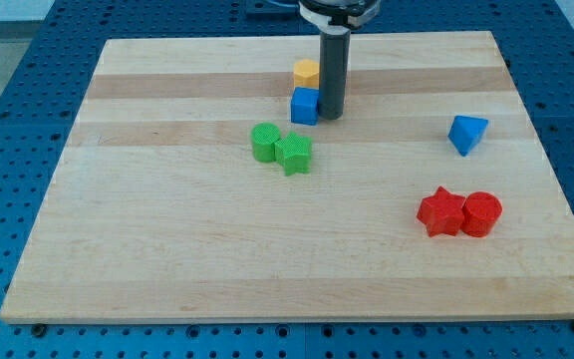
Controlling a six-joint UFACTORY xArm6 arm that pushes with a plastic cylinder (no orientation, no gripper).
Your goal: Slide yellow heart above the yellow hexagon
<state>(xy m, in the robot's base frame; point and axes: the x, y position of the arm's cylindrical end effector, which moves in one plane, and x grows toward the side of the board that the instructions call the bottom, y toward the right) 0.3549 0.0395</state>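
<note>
A yellow hexagon [307,72] sits near the view's top centre of the wooden board [167,249]. A blue cube [305,105] lies just below it, touching or nearly touching. My tip [331,116] rests on the board right beside the blue cube, on its right, and just below-right of the yellow hexagon. No yellow heart shows anywhere in the view; the rod may hide it.
A green cylinder [264,142] and a green star [293,153] sit together below-left of the blue cube. A blue triangle [467,133] lies at the right. A red star [440,211] and a red cylinder [482,213] touch at the lower right.
</note>
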